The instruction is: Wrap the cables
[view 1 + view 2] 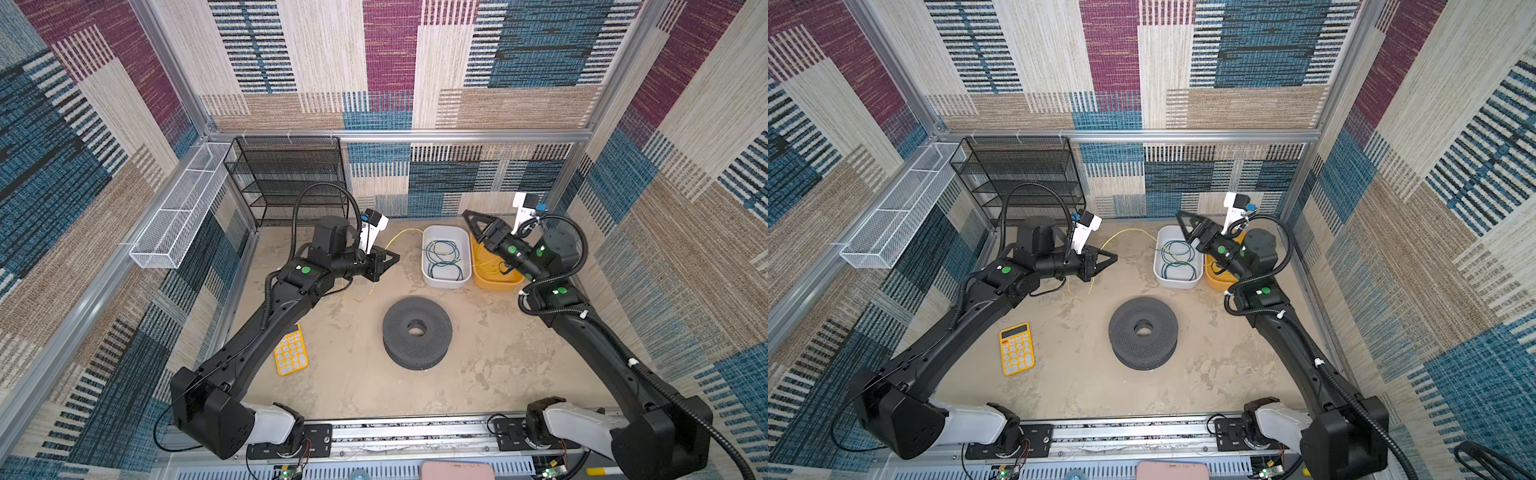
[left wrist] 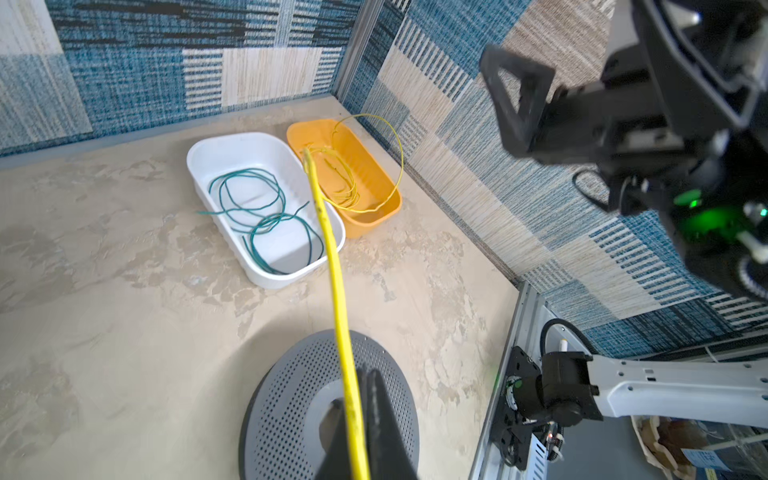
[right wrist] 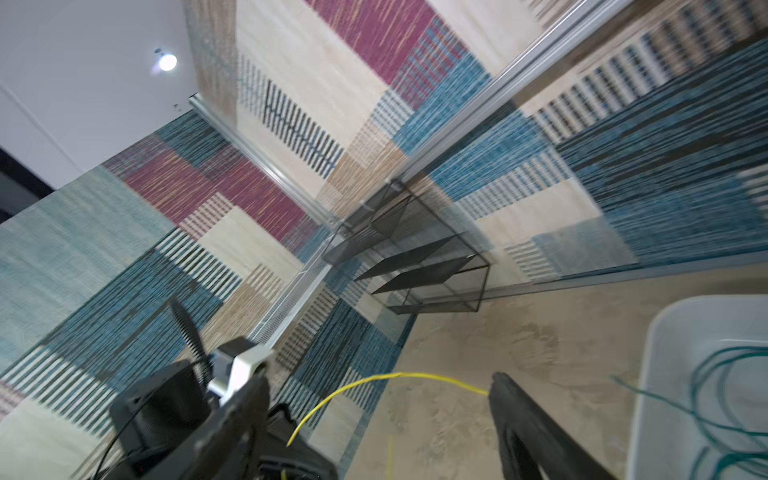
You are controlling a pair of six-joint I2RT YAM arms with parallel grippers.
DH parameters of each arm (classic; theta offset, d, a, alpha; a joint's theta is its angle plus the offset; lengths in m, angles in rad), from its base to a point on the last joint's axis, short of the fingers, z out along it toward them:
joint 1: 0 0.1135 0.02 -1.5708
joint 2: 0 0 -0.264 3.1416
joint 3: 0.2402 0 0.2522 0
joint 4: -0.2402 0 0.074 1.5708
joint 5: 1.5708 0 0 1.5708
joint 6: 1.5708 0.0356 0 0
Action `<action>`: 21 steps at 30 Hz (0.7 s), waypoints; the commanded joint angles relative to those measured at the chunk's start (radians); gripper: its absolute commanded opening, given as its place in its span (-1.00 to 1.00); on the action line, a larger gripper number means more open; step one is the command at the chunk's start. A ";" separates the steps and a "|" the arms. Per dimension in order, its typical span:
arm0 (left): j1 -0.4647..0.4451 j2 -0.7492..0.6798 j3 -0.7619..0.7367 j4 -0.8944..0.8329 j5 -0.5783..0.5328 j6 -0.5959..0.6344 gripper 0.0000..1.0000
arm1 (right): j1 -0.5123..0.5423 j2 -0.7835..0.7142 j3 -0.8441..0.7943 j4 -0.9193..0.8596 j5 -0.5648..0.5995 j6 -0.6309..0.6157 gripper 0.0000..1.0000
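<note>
Calculator [image 1: 291, 351]: yellow, flat on the table, nearest the arm bases, at 8 o'clock from the spool.
Spool [image 1: 417, 332]: dark perforated reel lying on its side in mid-table, with no cable on it.
Left gripper [image 1: 394, 257]: at 11 o'clock from the spool, raised off the table, jaws clenched on the yellow cable.
Yellow cable [image 2: 336, 291]: runs from the left gripper toward 2 o'clock over the white bin's far end into the orange bin, where the rest lies in loose loops. A short tail hangs from the gripper to the table.
White bin [image 1: 442, 284]: at 1 o'clock from the spool.
Green cable [image 2: 272, 218]: in loose loops inside the white bin, one end poking over its rim.
Orange bin [image 1: 494, 284]: just beside the white bin, at its 3 o'clock.
Right gripper [image 3: 378, 377]: raised over the far end of the two bins, jaws spread wide and grasping nothing.
Black mesh shelf [image 1: 286, 178]: against the far wall, at 11 o'clock.
</note>
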 commanded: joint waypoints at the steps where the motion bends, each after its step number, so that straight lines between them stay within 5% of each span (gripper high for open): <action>1: -0.031 0.013 0.025 0.059 -0.050 0.016 -1.00 | 0.109 0.002 -0.069 0.084 0.008 0.142 0.75; 13: -0.163 0.041 0.019 -0.010 -0.175 0.132 -1.00 | 0.249 0.185 -0.005 0.251 -0.003 0.267 0.72; 16: -0.172 0.038 0.016 -0.007 -0.187 0.139 -1.00 | 0.260 0.205 -0.014 0.243 0.025 0.287 0.40; 21: -0.183 0.020 -0.001 -0.001 -0.186 0.154 -1.00 | 0.260 0.201 -0.024 0.241 0.042 0.277 -0.62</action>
